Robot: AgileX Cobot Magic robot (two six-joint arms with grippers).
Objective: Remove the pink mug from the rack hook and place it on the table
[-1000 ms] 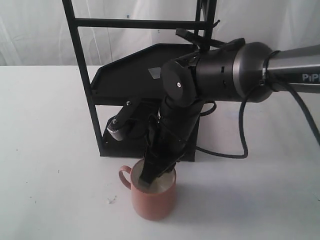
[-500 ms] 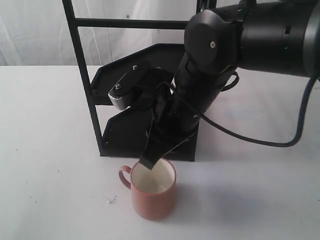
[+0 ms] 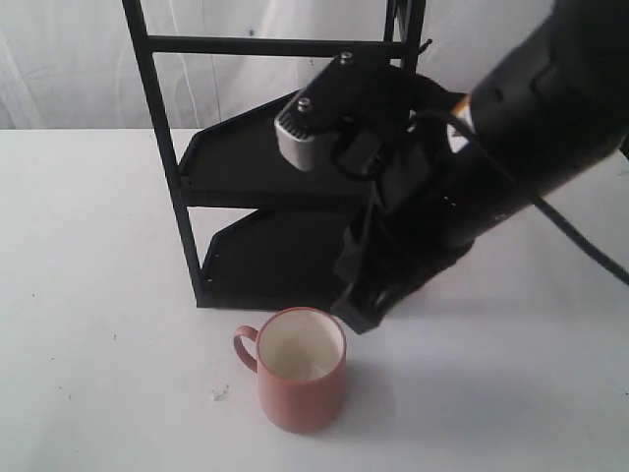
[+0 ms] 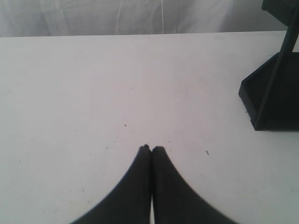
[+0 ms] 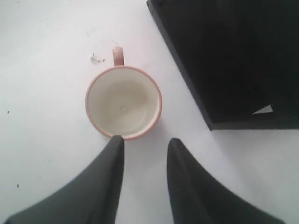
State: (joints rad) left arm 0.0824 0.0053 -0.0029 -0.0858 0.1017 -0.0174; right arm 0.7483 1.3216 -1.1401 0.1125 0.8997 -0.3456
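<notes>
White table (image 3: 88, 315) with upright pink mug (image 3: 301, 379), black rack (image 3: 236, 157) near it, small scrap (image 3: 218, 394) beside the handle.

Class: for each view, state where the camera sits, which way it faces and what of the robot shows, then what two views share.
Exterior view: off the arms, looking down at the rack, the pink mug and the table; the right arm shows.
Left wrist view: on the left wrist, looking across the table past the shut left gripper.
Right wrist view: on the right wrist, looking straight down past the open right gripper.
Shared: exterior and right wrist views both show the mug upright beside the rack.
</notes>
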